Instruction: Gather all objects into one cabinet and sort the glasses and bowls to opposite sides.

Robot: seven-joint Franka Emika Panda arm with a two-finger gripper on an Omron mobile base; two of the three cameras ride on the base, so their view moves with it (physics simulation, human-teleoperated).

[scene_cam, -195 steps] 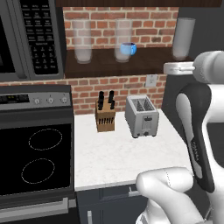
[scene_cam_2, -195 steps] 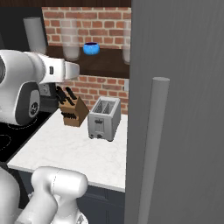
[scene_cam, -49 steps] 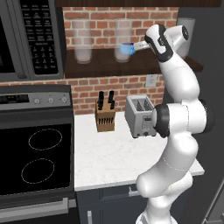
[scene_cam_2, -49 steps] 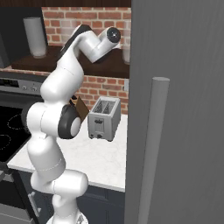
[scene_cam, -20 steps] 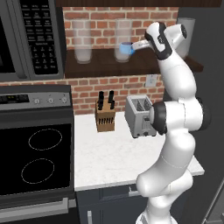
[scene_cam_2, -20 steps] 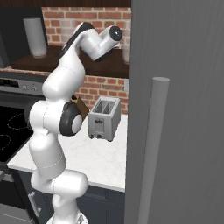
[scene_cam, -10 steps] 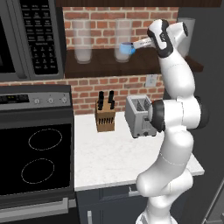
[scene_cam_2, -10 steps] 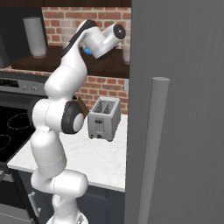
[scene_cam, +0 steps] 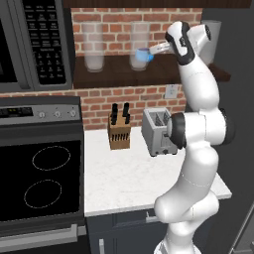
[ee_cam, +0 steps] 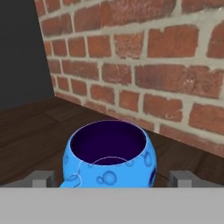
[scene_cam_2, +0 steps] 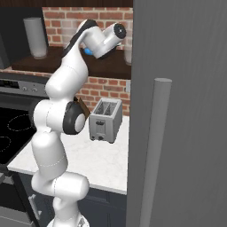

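Observation:
A small bright-blue mug (ee_cam: pixel 109 155) with a dark inside stands on the brown wall shelf (scene_cam: pixel 114 77) against the brick wall. My gripper (ee_cam: pixel 111 179) is open, with one fingertip (ee_cam: pixel 43 178) on each side of the mug and a small gap at both. In the left base view the gripper (scene_cam: pixel 155 48) reaches left to the blue mug (scene_cam: pixel 143 54). Tall clear glasses (scene_cam: pixel 93 47) (scene_cam: pixel 139 39) stand on the same shelf. The grey cabinet door (scene_cam_2: pixel 186 102) with its grey bar handle (scene_cam_2: pixel 155 146) fills the right of the right base view.
On the white counter (scene_cam: pixel 124 183) stand a toaster (scene_cam: pixel 156 131) and a knife block (scene_cam: pixel 119 131). A stove (scene_cam: pixel 42 183) and a microwave (scene_cam: pixel 30 44) are at the left. Another glass (scene_cam: pixel 213 32) stands at the shelf's right end.
My hand has moved left along the shelf, closer to the blue mug. The fingers have stayed open, and the mug has not moved.

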